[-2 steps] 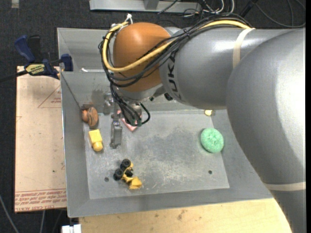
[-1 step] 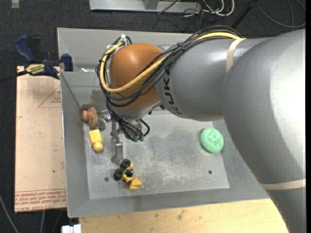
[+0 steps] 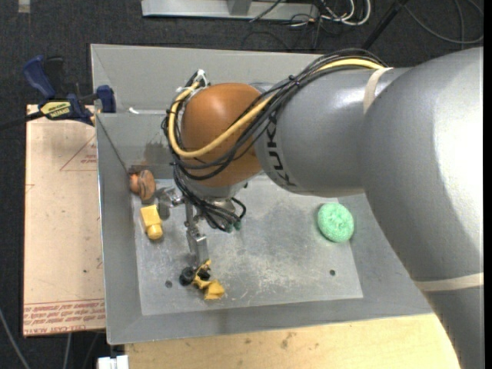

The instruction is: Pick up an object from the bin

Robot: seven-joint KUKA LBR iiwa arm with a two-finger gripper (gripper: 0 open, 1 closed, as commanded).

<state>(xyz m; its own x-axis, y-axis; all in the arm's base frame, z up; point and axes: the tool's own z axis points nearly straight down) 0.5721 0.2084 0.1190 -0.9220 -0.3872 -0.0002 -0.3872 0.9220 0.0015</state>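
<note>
My gripper (image 3: 199, 249) hangs below the arm's wrist in the left half of the bin, its tip just above a small yellow and black toy (image 3: 204, 280) that lies near the front wall. A yellow block (image 3: 151, 222) lies to the gripper's left on the bin floor. Behind that block, a brown rounded thing (image 3: 142, 183) rests against the left wall.
A green spongy ball (image 3: 336, 222) lies on the right side of the floor, well apart from the gripper. The arm and its orange cover hang over the back and right of the bin, hiding what lies beneath them.
</note>
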